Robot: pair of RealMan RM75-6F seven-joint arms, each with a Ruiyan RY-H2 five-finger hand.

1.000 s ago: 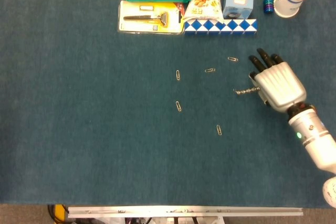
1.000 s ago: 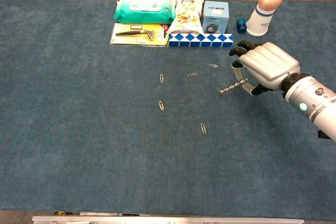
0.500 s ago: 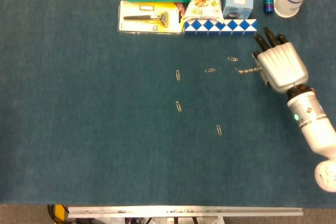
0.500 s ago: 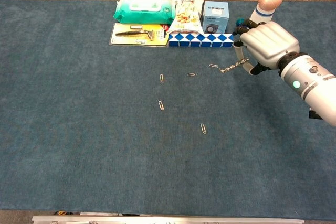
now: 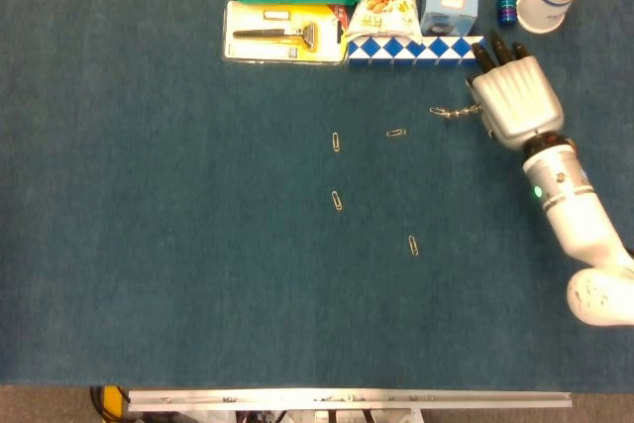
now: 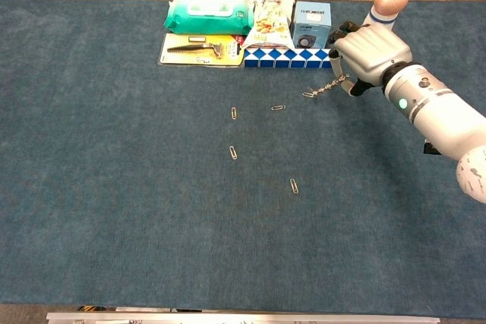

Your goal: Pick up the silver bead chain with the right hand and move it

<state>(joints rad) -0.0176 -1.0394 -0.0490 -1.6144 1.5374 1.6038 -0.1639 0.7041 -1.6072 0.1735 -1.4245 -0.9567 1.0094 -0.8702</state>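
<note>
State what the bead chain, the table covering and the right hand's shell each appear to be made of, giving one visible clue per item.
Bead chain: probably metal, silvery and glinting, hanging in small linked segments.
Table covering: seems a fabric such as felt or low carpet, matte dark blue with a fuzzy grain.
Right hand: shell looks like smooth silver-grey plastic or painted metal; fingers dark.

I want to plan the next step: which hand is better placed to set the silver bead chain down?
The right hand: it already holds the silver bead chain, which hangs from it near the table's far edge. The left hand is in neither view.
</note>
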